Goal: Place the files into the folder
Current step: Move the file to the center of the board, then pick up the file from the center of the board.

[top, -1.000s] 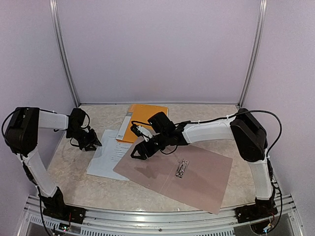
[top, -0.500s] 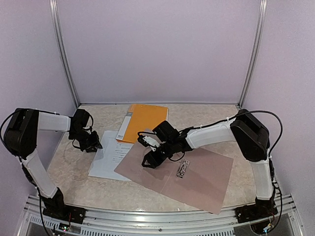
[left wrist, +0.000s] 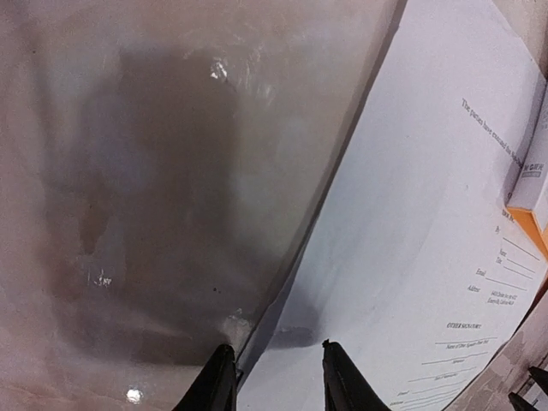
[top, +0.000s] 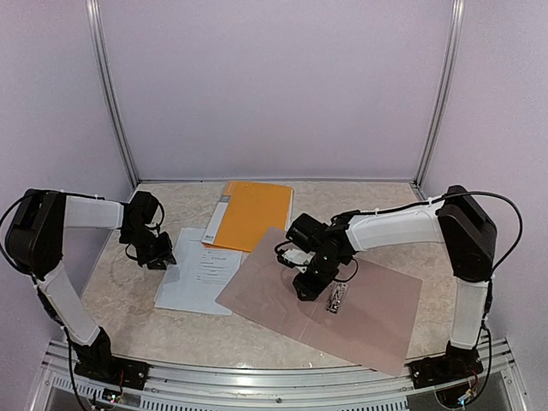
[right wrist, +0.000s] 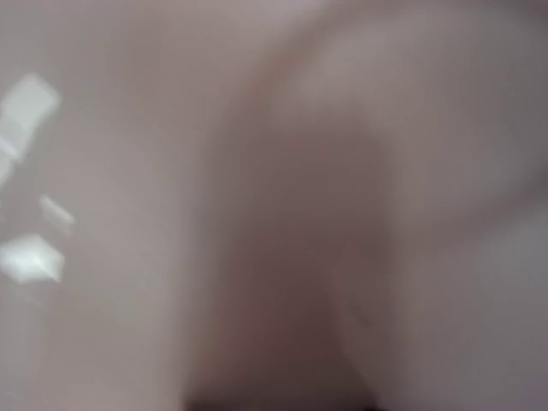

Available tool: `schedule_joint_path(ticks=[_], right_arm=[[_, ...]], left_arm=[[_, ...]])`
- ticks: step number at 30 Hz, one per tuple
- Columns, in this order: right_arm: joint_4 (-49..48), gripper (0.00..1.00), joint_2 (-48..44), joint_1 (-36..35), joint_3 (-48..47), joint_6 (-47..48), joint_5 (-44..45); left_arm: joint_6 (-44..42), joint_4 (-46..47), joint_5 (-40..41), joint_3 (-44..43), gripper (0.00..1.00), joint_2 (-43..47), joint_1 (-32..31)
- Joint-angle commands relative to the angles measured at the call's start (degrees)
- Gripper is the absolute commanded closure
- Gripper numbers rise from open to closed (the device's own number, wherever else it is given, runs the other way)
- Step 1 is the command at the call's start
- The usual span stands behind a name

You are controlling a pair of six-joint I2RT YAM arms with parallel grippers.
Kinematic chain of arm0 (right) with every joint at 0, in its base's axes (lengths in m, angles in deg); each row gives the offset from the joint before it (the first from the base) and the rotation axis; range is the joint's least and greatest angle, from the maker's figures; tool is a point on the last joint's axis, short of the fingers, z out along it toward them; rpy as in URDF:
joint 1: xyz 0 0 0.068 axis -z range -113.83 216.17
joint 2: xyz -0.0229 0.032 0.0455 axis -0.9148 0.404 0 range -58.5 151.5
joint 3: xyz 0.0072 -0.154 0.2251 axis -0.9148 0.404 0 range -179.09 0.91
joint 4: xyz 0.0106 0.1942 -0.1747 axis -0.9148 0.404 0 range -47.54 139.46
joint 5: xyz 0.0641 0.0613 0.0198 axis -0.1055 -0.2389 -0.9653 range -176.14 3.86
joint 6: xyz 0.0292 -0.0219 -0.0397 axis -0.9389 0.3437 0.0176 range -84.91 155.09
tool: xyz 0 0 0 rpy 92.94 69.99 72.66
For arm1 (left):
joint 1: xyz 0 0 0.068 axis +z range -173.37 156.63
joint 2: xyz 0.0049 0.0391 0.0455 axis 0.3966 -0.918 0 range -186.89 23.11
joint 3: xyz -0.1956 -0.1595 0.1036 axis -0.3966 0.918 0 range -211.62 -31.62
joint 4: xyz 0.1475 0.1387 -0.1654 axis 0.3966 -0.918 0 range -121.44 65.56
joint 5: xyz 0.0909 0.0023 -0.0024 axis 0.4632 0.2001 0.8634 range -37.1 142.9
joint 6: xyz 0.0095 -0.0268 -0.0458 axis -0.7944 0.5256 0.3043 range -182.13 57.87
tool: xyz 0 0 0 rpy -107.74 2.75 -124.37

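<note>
From the top camera: the taupe folder [top: 368,308] lies flat and open on the tabletop [top: 128,317], with its metal clip [top: 336,297] on the middle fold. The files [top: 197,270] aren't in it. They're a white printed stack on the tabletop just left of it, and the folder's left corner overlaps their right edge. An orange folder [top: 255,214] sits behind them near the back wall.

The right arm reaches in low from the right. Its right pincer [top: 306,287] points down onto the open folder, just beside the clip. I can't tell how far apart its fingers are, it's all dark. The left arm is bent in from the left, with the left pincer [top: 157,255] down at the left edge of the files.

Left wrist cam: the left pincer [left wrist: 276,348] has a narrow gap and grips nothing. The edge of the files [left wrist: 428,257] runs right into that gap, with bare tabletop [left wrist: 128,214] on the other side. A bit of the orange folder [left wrist: 533,233] shows at the far right.

Right wrist cam: just a blurry taupe surface up close, with no fingers visible.
</note>
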Motion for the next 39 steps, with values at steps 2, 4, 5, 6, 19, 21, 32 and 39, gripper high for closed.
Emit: schedule_joint_path(ticks=[2,4,5,6,19,21,32,39], right_arm=[[20.66,0.58,1.13,1.33,2.92,-0.76,12.05],[22.58,0.59,0.73,2.31,3.52,-0.63,13.88],[23.71,0.59,0.60,2.78,3.75,-0.68,15.11],[24.20,0.60,0.25,3.16,3.90,-0.92,16.40],[26.94,0.64,-1.10,4.17,-3.04,-0.03,19.88],[22.12,0.62,-2.62,4.17,-5.31,1.44,16.03],[-8.31,0.59,1.83,3.15,-13.46,-1.66,-15.61],[-18.60,0.58,9.93,0.83,-15.87,-8.27,-20.79]], left_arm=[[-1.09,-4.86,0.95,-0.39,0.67,1.27,-0.76],[-1.26,-5.11,0.58,-0.44,0.67,1.53,-0.85],[-1.39,-5.34,0.56,-0.47,0.67,1.60,-0.90],[-1.45,-5.46,0.55,-0.40,0.67,1.63,-0.93],[-1.19,-5.07,-2.37,-0.57,0.67,1.91,-2.06],[-1.26,-4.75,-2.98,-0.57,0.69,2.06,-2.08],[-1.09,-2.14,-7.48,1.64,0.78,2.67,-1.37],[-0.31,-0.14,-8.19,4.58,0.85,4.55,-1.03]])
